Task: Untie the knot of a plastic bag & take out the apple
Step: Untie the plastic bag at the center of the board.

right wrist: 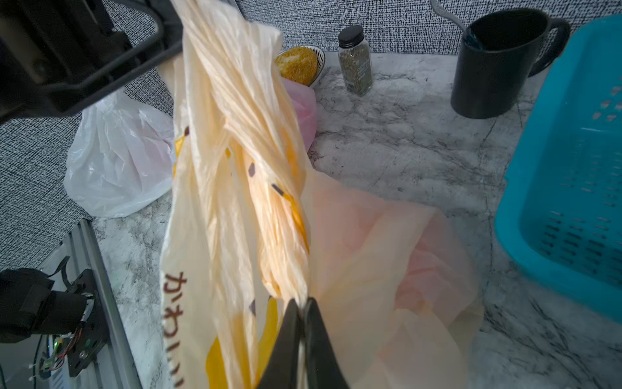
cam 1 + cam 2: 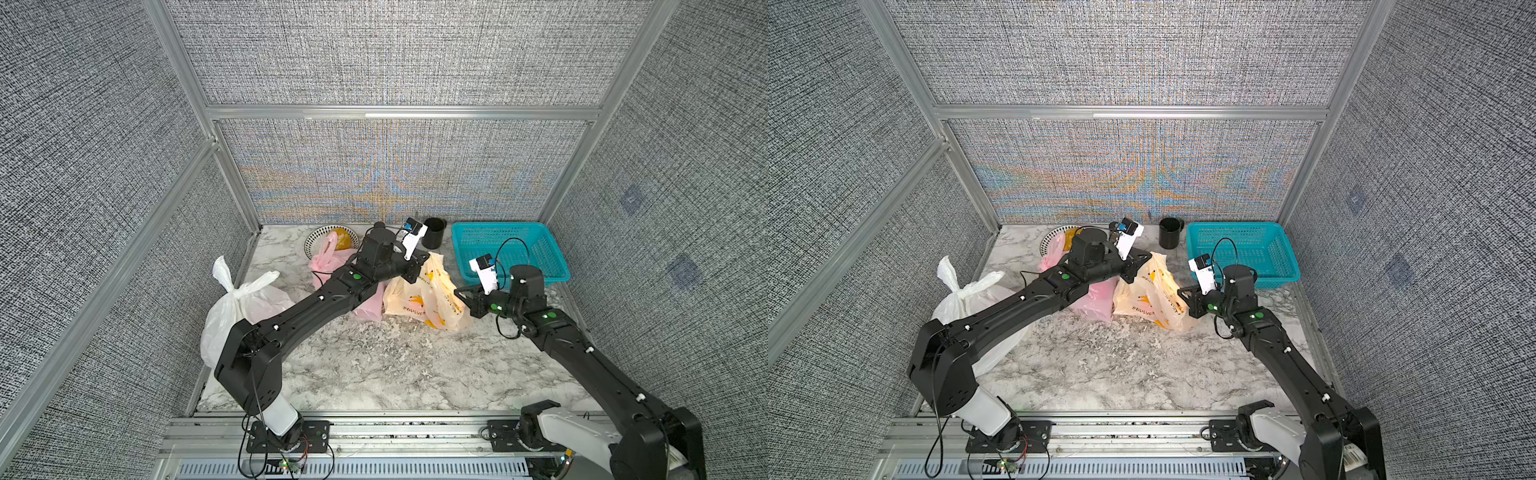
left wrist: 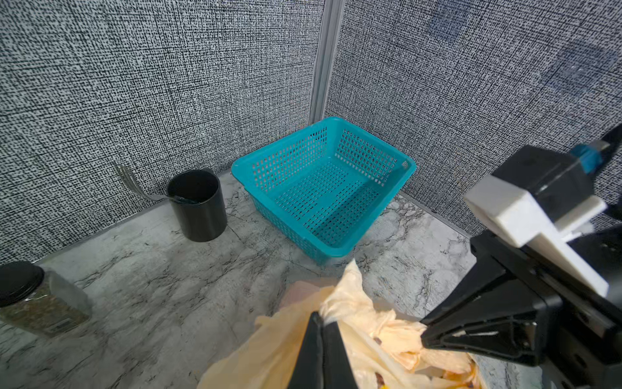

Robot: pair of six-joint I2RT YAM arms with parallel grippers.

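**Both grippers on the yellow bag; no apple out yet**

In both top views the yellow printed bag [image 2: 415, 301] sits mid-frame on the marble table [image 2: 374, 374], with a pink bag [image 2: 326, 264] to its left and the teal basket [image 2: 498, 225] to its upper right. The left gripper [image 3: 321, 321], at the bottom centre of the left wrist view, is clamped on a twist of the bag's plastic. The right gripper [image 1: 302, 304], at the bottom centre of its own wrist view, is pinched tight on another strand; from there a band of plastic runs taut to the upper left of that frame.

I can't make out a clean knot. The crumpled bunch [image 3: 390, 331] in the lower right of the left wrist view may be it; tied or loosened, I can't say. No apple shows anywhere; a pinkish blur glows through the bag's wall, but that could be the pink bag behind.

My reading: the untying is under way; the mouth is not yet opened; opening it and fetching the apple are both left to do.
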